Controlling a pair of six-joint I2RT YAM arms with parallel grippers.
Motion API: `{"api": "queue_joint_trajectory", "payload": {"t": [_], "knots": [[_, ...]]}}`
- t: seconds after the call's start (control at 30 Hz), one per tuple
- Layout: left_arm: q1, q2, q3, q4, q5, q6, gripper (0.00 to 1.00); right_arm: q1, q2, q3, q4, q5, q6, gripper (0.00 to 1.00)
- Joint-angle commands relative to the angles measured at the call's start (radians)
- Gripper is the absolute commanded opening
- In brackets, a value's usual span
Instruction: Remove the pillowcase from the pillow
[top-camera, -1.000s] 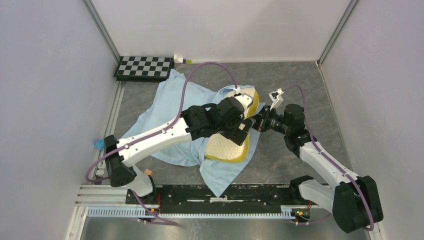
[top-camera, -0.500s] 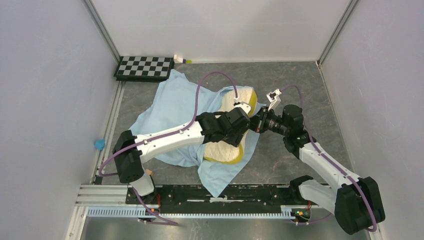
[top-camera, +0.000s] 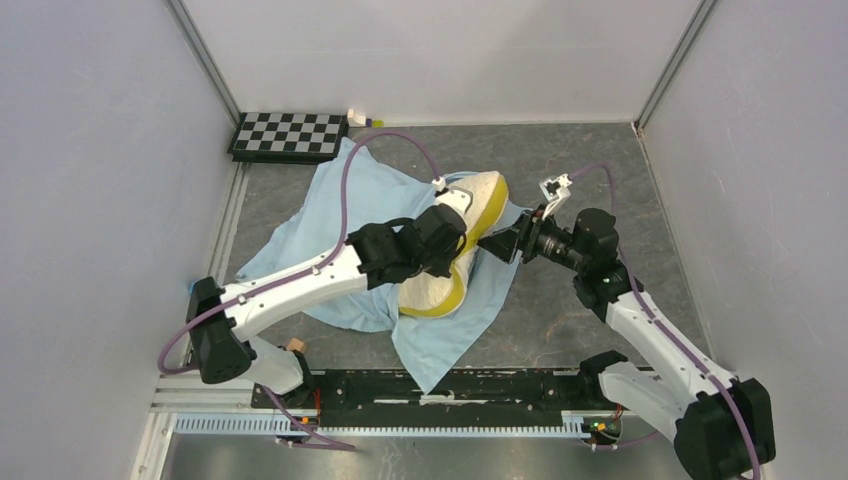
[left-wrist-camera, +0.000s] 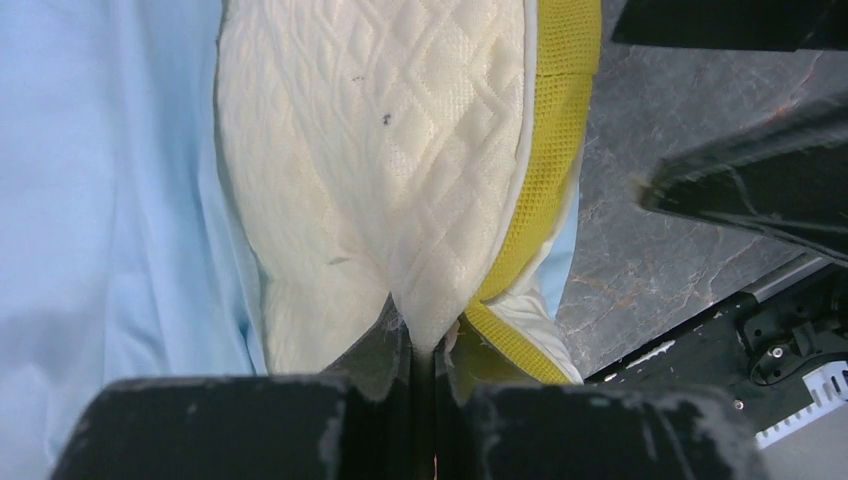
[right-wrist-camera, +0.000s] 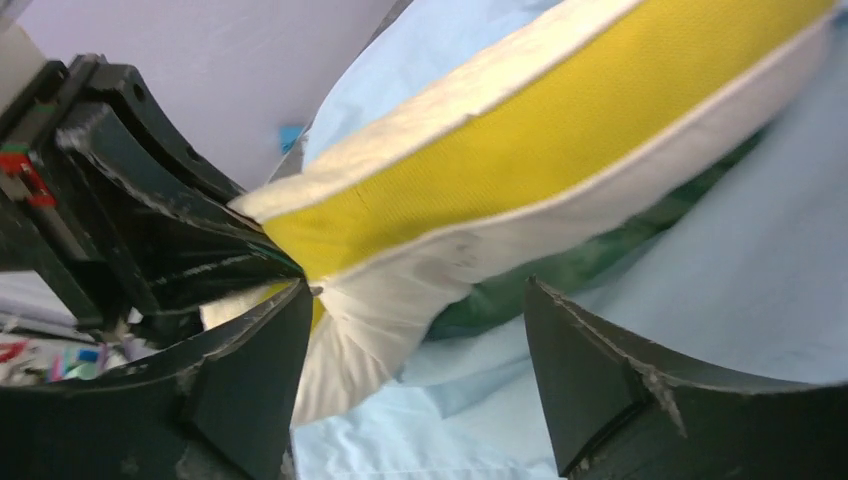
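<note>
The cream pillow (top-camera: 480, 200) with its yellow side band stands tilted up on edge over the light-blue pillowcase (top-camera: 330, 205), which lies spread beneath it. My left gripper (top-camera: 460, 258) is shut on the pillow's middle; the left wrist view shows cream quilted fabric (left-wrist-camera: 400, 130) pinched between the jaws (left-wrist-camera: 425, 350). The pillowcase (left-wrist-camera: 100, 200) lies to the left there. My right gripper (top-camera: 491, 243) stands open just right of the pillow. In the right wrist view its fingers (right-wrist-camera: 415, 330) straddle the pillow's corner (right-wrist-camera: 540, 140) without gripping, with the pillowcase (right-wrist-camera: 720, 250) and a green flap (right-wrist-camera: 600, 265) below.
A checkerboard (top-camera: 290, 135) lies at the back left with a small bottle (top-camera: 360, 118) beside it. Grey walls close in both sides. The black rail (top-camera: 430, 385) runs along the near edge. The right gripper's fingers (left-wrist-camera: 740, 190) show at the right of the left wrist view.
My left gripper closed on the pillow's middle and drew it left, tipping it up. My right gripper opened and let go of the pillow.
</note>
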Motion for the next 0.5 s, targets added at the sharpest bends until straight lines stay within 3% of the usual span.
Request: {"api": "queue_joint_trajectory", "payload": {"t": [0.0, 0.1, 0.23, 0.47], "knots": [[0.025, -0.101, 0.010, 0.011, -0.024, 0.030, 0.02, -0.001, -0.106, 0.022, -0.084, 0.152, -0.138, 0.87], [0.030, -0.140, 0.011, 0.011, -0.014, 0.038, 0.02, -0.001, -0.173, 0.007, -0.135, 0.259, -0.182, 0.98], [0.034, -0.201, 0.011, 0.018, -0.002, 0.045, 0.02, -0.001, -0.223, -0.025, -0.155, 0.368, -0.201, 0.98], [0.035, -0.289, 0.026, 0.032, 0.015, 0.065, 0.02, -0.001, -0.169, -0.076, -0.073, 0.328, -0.179, 0.98]]}}
